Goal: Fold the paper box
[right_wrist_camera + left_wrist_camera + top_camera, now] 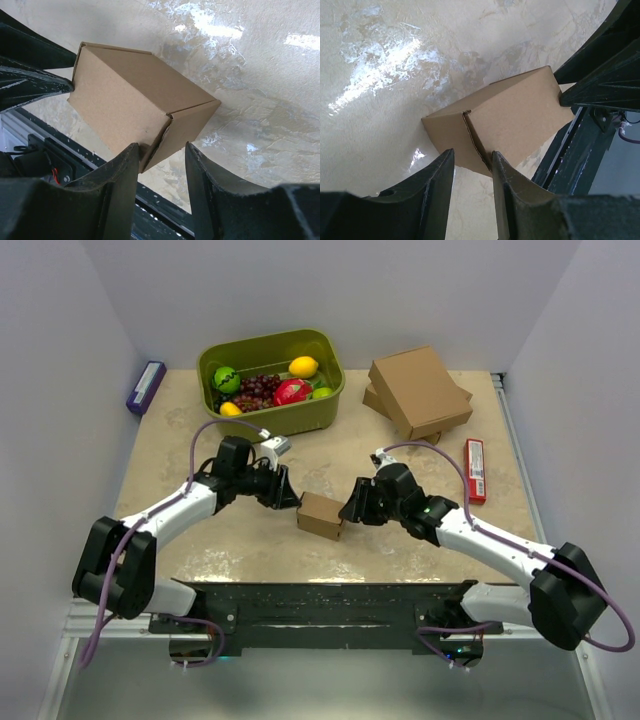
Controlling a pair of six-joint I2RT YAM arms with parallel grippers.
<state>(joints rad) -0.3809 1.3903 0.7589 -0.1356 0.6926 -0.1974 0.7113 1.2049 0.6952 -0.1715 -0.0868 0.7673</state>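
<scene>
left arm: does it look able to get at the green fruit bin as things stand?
Probably yes. The green bin sits just beyond the left gripper, with bare table between them; the paper box is between the two grippers.

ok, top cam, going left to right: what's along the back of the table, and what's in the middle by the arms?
Back: purple box → green basket of fruit → stacked cardboard boxes → red packet. Middle: left gripper → paper box → right gripper.
</scene>
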